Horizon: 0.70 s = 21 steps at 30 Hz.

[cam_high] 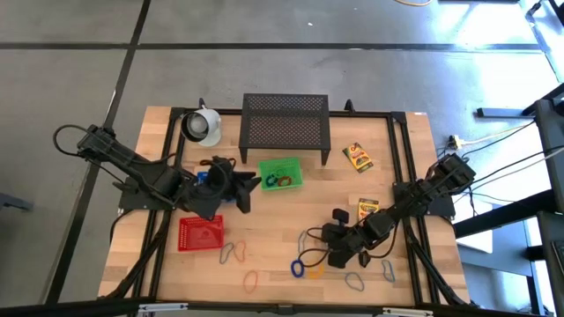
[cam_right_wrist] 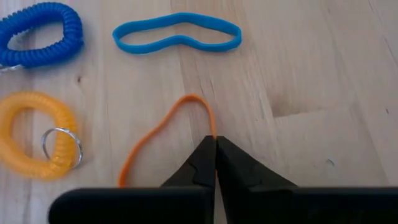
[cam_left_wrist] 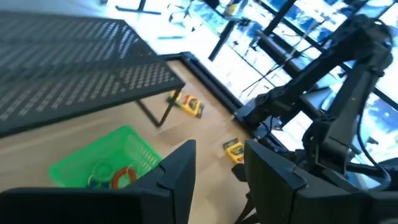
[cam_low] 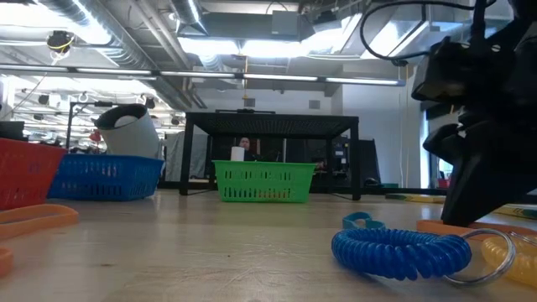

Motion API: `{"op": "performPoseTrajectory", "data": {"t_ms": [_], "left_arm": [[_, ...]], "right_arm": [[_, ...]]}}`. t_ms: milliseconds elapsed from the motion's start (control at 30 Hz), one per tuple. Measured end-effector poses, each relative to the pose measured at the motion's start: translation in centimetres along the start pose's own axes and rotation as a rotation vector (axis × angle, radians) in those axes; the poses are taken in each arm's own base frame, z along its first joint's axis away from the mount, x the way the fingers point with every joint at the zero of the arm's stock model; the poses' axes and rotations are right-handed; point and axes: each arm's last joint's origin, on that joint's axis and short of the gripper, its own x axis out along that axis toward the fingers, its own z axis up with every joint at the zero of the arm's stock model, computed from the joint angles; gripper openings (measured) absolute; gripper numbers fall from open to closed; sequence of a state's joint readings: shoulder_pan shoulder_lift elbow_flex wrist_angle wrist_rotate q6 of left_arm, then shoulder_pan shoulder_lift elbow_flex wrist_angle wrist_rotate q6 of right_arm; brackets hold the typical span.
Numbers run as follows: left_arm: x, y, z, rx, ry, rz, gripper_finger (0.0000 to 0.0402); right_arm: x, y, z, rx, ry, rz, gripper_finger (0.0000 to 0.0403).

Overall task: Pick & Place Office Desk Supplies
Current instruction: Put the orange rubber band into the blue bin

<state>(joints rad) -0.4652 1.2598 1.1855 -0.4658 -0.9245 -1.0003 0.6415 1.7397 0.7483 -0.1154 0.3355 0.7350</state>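
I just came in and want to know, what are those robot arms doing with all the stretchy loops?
The right gripper is down on the wooden table, its fingers pinched shut on a thin orange rubber band. Beside it lie a blue rubber band, a blue coil and a yellow coil. The left gripper waits, open, beside the green basket.

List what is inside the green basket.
The green basket holds several coloured band loops; the left wrist view shows a red one and a bluish one beside it. Its mesh wall and the left pincer hide part of the floor, so an exact count is not possible.
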Motion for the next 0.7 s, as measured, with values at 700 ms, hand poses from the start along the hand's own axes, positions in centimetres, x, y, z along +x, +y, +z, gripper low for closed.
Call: {"op": "performPoseTrajectory", "data": {"t_ms": [700], "left_arm": [[0.0, -0.3, 0.2, 0.155, -0.011, -0.025, 0.0129]], "right_arm": [[-4.0, -1.9, 3.8, 0.087, -0.216, -0.011, 0.0001]]}}
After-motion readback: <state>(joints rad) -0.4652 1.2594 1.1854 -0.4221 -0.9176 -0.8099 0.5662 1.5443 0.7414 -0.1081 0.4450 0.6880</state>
